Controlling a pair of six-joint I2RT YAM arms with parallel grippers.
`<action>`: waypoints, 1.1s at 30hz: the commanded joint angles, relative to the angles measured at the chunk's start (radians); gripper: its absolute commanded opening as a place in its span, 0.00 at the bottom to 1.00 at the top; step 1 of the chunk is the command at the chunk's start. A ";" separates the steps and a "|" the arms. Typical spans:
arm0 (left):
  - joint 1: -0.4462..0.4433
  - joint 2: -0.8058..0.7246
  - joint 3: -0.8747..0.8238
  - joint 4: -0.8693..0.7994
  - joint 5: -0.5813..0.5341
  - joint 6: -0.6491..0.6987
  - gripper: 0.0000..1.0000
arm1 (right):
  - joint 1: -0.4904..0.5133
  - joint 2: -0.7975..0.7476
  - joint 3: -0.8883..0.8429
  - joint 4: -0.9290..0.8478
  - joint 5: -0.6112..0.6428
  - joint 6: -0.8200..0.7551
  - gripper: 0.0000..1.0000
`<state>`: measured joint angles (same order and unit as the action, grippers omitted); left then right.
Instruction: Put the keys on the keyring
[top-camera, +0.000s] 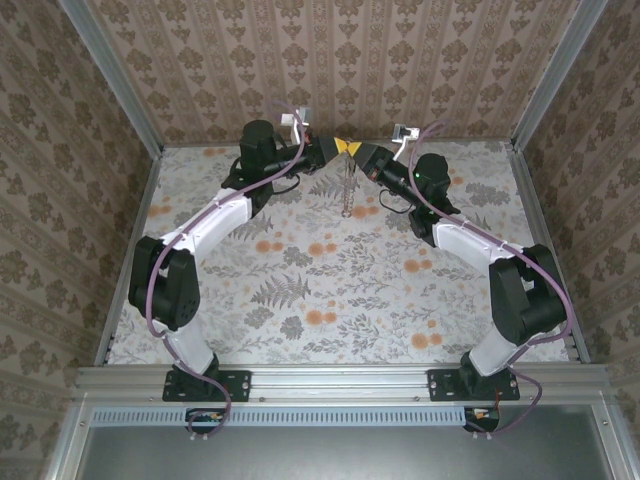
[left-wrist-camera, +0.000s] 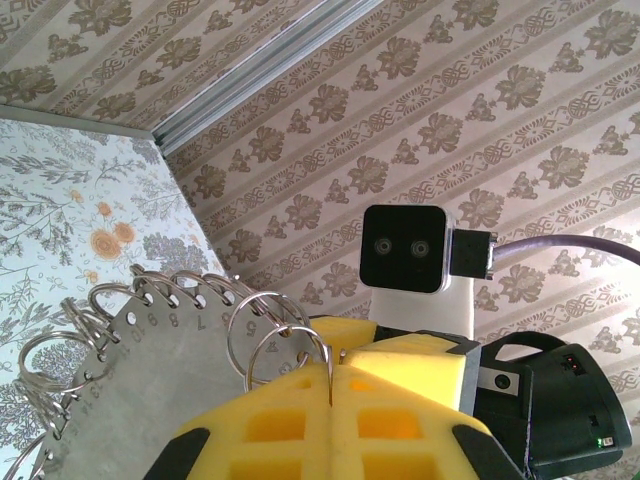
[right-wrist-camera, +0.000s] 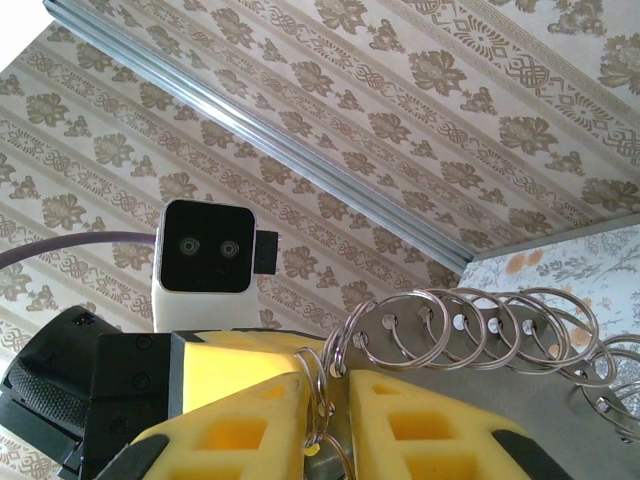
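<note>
Top external showed the keyring (top-camera: 347, 188) dangling above the far worktop (top-camera: 300, 290). Left fingers (left-wrist-camera: 270, 405) were clamped shut on its rings, and right fingers were still closing.

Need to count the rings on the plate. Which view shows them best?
Right wrist: the rings arc clearly along the plate edge. Left wrist shows them at a slant, some behind its fingers. From the top they blur into a thin hanging strip.
</note>
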<state>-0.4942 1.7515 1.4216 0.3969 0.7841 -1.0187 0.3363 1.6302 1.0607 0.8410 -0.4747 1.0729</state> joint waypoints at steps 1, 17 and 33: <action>0.002 -0.052 -0.003 0.046 0.005 0.004 0.00 | 0.008 0.010 0.035 0.050 -0.010 -0.007 0.16; 0.063 -0.121 0.019 -0.124 -0.021 0.208 0.46 | -0.017 0.009 0.061 -0.016 -0.098 -0.064 0.00; 0.144 -0.077 0.150 -0.322 0.279 0.377 0.45 | -0.059 0.041 0.173 -0.150 -0.369 -0.161 0.00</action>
<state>-0.3462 1.6489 1.5463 0.1055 0.9676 -0.6842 0.2832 1.6585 1.1961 0.6830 -0.7952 0.9260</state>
